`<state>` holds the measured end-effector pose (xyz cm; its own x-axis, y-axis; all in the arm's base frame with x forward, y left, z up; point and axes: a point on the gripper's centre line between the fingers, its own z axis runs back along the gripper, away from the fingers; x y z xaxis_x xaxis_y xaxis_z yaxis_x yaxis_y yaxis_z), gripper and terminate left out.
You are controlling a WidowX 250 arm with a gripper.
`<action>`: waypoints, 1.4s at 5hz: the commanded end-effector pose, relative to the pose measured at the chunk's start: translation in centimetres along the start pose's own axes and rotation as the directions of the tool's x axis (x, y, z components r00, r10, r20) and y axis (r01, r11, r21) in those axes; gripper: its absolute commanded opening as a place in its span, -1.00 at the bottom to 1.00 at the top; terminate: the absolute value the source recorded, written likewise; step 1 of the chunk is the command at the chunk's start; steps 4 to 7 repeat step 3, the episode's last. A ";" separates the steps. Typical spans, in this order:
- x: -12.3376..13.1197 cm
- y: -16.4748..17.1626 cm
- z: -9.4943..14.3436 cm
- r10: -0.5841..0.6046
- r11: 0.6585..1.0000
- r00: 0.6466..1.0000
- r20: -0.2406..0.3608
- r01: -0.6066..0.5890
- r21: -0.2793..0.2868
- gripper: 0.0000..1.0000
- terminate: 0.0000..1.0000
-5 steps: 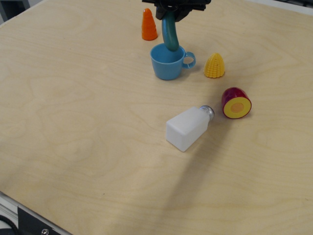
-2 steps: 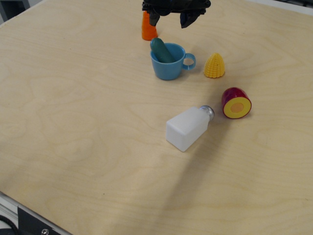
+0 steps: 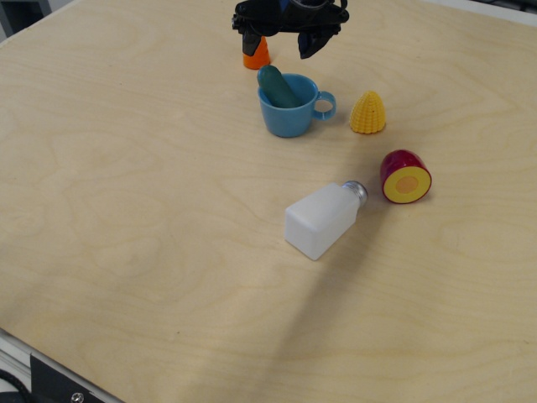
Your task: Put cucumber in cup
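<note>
The dark teal cucumber (image 3: 274,86) stands tilted inside the light blue cup (image 3: 287,116), its upper end leaning over the cup's left rim. The cup stands upright on the wooden table, handle to the right. My black gripper (image 3: 279,38) is open and empty just above and behind the cup, its two fingers spread apart to either side. The gripper's upper part is cut off by the top edge of the view.
An orange ridged cone (image 3: 255,54) stands behind the cup, partly hidden by my left finger. A yellow corn toy (image 3: 367,112) sits right of the cup. A purple-and-yellow half fruit (image 3: 405,177) and a white shaker (image 3: 324,220) on its side lie nearer the front.
One second ago the gripper held the cucumber upright over the cup. It has let go; the cucumber now rests in the cup and the gripper has shifted slightly left and down.
</note>
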<state>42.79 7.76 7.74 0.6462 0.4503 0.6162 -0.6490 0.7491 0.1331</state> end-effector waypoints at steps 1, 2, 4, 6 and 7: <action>2.7 0.9 4.1 0.041 0.998 0.999 0.014 -0.041 -0.056 1.00 -1.00; 2.7 0.9 4.1 0.041 0.998 0.999 0.014 -0.041 -0.056 1.00 -1.00; 2.7 0.9 4.1 0.041 0.998 0.999 0.014 -0.041 -0.056 1.00 1.00; 2.7 0.9 4.1 0.041 0.998 0.999 0.014 -0.041 -0.056 1.00 1.00; 2.7 0.9 4.1 0.041 0.998 0.999 0.014 -0.041 -0.056 1.00 1.00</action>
